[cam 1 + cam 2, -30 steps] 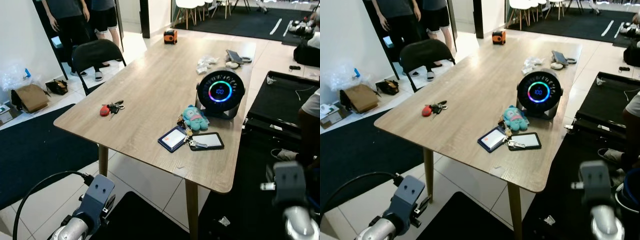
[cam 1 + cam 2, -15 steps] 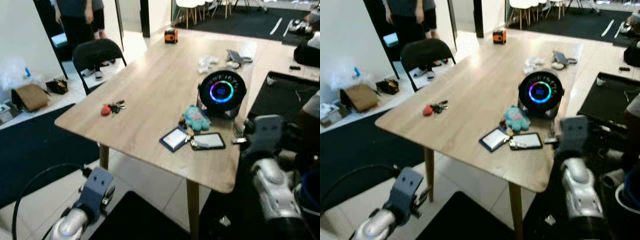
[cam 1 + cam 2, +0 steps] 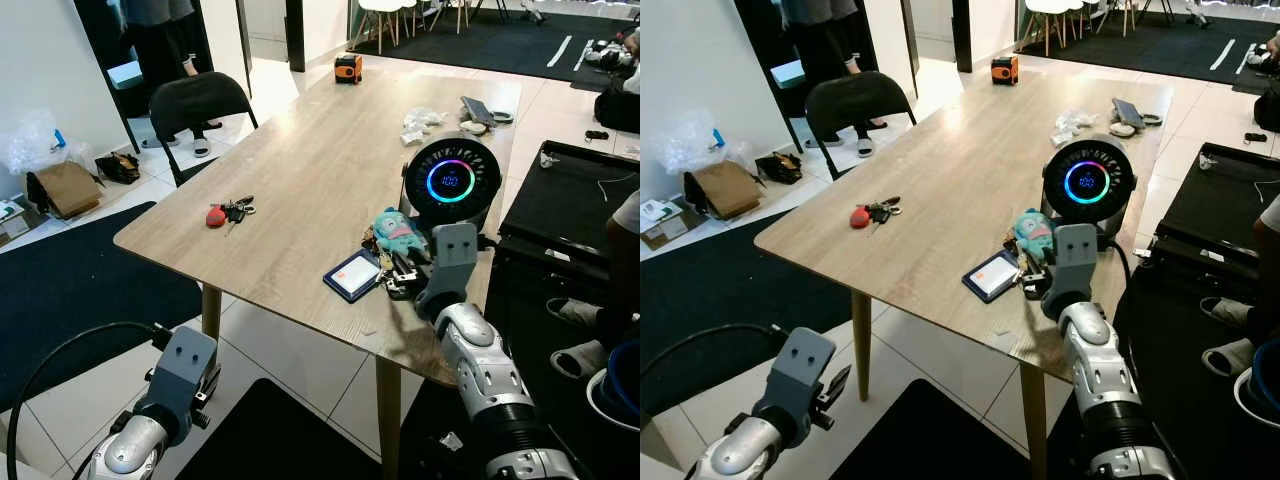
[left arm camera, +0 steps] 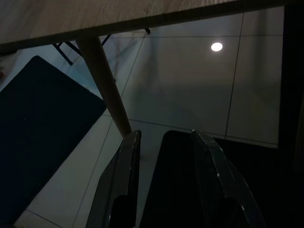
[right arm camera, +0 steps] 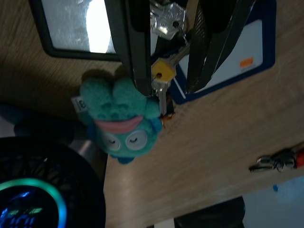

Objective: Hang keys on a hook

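Note:
A bunch of keys (image 5: pixel 161 76) with a yellow-capped key and a teal plush toy (image 3: pixel 395 232) lies at the table's front right, beside a blue card holder (image 3: pixel 352 275). My right gripper (image 5: pixel 168 89) is down over this bunch and open. Its two black fingers (image 5: pixel 130 42) stand on either side of the keys, and nothing is clamped. A second bunch of keys with a red fob (image 3: pixel 226 212) lies near the table's left edge. My left gripper (image 4: pixel 167 135) hangs open below the table, over the floor.
A round black fan with a lit ring (image 3: pixel 450 182) stands just behind the plush toy. A black card holder lies beside the blue one. The wooden table (image 3: pixel 300 160) has a black chair (image 3: pixel 195 100) at its left. A person's legs (image 3: pixel 170 40) stand beyond it.
My right arm has swung up from the lower right and forward over the table's front right corner. Its gripper now sits at the plush-toy keys. The left arm still hangs.

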Motion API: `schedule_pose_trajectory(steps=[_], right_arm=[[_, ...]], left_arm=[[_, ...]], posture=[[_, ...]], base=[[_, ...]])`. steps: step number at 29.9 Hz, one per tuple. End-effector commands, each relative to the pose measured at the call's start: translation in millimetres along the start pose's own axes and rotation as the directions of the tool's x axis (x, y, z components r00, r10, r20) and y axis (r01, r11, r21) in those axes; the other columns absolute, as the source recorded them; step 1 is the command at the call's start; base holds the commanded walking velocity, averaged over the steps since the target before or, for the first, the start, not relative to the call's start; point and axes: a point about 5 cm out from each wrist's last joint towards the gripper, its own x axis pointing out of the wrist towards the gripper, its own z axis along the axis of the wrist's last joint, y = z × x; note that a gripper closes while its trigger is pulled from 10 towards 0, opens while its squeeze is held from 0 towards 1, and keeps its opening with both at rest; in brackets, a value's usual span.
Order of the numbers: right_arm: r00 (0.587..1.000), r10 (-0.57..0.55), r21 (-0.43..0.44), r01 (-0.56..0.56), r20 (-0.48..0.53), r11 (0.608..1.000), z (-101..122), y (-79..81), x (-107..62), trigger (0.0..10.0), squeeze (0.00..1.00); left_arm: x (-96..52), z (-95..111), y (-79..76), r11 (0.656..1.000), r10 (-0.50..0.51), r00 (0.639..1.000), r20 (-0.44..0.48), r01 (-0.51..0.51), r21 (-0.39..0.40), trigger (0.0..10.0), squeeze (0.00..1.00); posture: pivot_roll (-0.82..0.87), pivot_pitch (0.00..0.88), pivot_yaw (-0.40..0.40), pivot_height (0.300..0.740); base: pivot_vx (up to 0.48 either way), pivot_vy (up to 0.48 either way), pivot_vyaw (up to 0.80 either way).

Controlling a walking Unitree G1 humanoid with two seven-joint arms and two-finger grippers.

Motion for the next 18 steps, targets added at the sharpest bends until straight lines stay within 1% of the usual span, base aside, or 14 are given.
schedule_pose_trajectory(steps=[1,3,4,6,8,14,18], right_arm=[[0.998,-0.004,0.006,0.005,-0.059,1.0,-11,-3.6,-5.9,10.0,0.0],[0.995,-0.01,0.007,0.011,-0.102,1.0,-16,-7.0,-7.4,10.0,0.0],[0.995,-0.01,0.007,0.011,-0.102,1.0,-16,-7.0,-7.4,10.0,0.0],[0.99,-0.008,0.016,0.011,-0.141,1.0,-18,-8.0,-5.7,10.0,0.0],[0.988,0.001,0.022,0.002,-0.155,1.0,-18,-7.3,-4.3,10.0,0.0],[0.987,0.039,0.017,-0.037,-0.159,0.999,-14,-4.4,1.0,10.0,0.0],[0.985,0.089,0.008,-0.088,-0.147,0.996,-10,1.7,4.7,10.0,0.0]], left_arm=[[-2.9,-5,0.5,1.0,0.004,1.0,-0.03,-0.004,-0.002,10.0,0.0],[-2.2,-4,-0.8,1.0,-0.002,0.999,-0.032,0.002,-0.004,10.0,0.0],[-2.2,-4,-0.8,1.0,-0.002,0.999,-0.032,0.002,-0.004,10.0,0.0],[-1.4,-4,-1.9,1.0,-0.011,0.999,-0.032,0.011,-0.003,10.0,0.0],[-1.2,-3,-2.2,1.0,-0.015,0.999,-0.033,0.014,-0.002,10.0,0.0],[-2.2,-4,-2.0,1.0,-0.016,0.999,-0.036,0.016,0.001,10.0,0.0],[-2.9,-4,-2.0,1.0,-0.012,0.999,-0.039,0.012,0.002,10.0,0.0]], posture=[[0.15,0.22,0.089,0.74],[0.15,0.224,0.096,0.74],[0.15,0.224,0.096,0.74],[0.15,0.228,0.103,0.74],[0.15,0.228,0.103,0.74],[0.15,0.227,0.103,0.74],[0.15,0.224,0.099,0.74]], base=[[0.0,0.0,0.0],[0.0,0.0,0.0],[0.0,0.0,0.0],[0.0,0.0,0.0],[0.0,0.0,0.0],[0.0,0.0,0.0],[0.0,0.0,0.0]])
